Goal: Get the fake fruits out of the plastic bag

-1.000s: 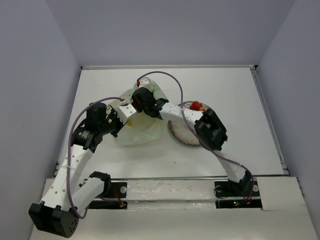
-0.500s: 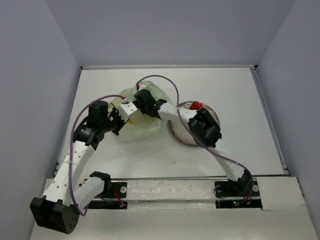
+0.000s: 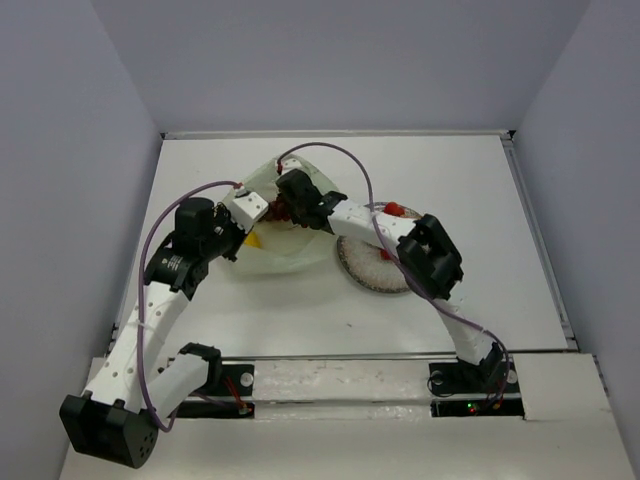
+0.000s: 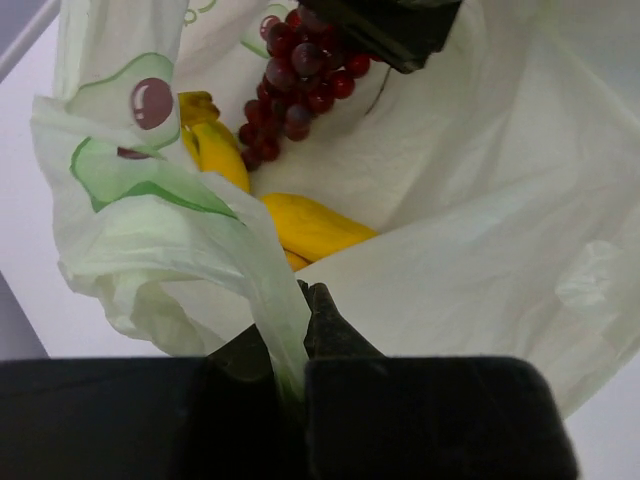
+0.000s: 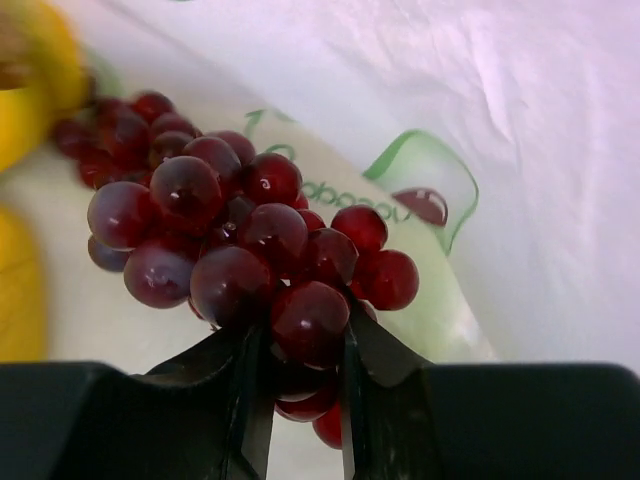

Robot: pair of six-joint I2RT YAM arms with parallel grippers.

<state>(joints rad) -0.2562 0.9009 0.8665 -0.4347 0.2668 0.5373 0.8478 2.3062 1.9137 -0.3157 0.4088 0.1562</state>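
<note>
The right pincer (image 5: 300, 345), which stood wide a second ago inside the plastic bag (image 4: 450, 200), has now closed, and its jaws are clamped on the lower berries of the grape bunch (image 5: 225, 240). The bunch is still inside the bag, lying against the printed inner wall, with a yellow fruit (image 4: 310, 225) just beside it on the bag floor and a second yellow piece further in, partly hidden by a fold. The left pincer (image 4: 295, 330) is unchanged over the same interval: jaws together on a gathered strip of the bag's rim, holding the mouth up and open. From above, small red pieces (image 3: 397, 210) already rest at the far edge of the plate (image 3: 365, 275), which sits on the worktop (image 3: 450, 200) just to the right of the bag. In my judgement the reach has become a grasp, so the lift out is the step now due. The grip takes only a few berries at one end, so the bunch may swing or slip; the thin film could also cling and rise with it, which the left hold should prevent
</note>
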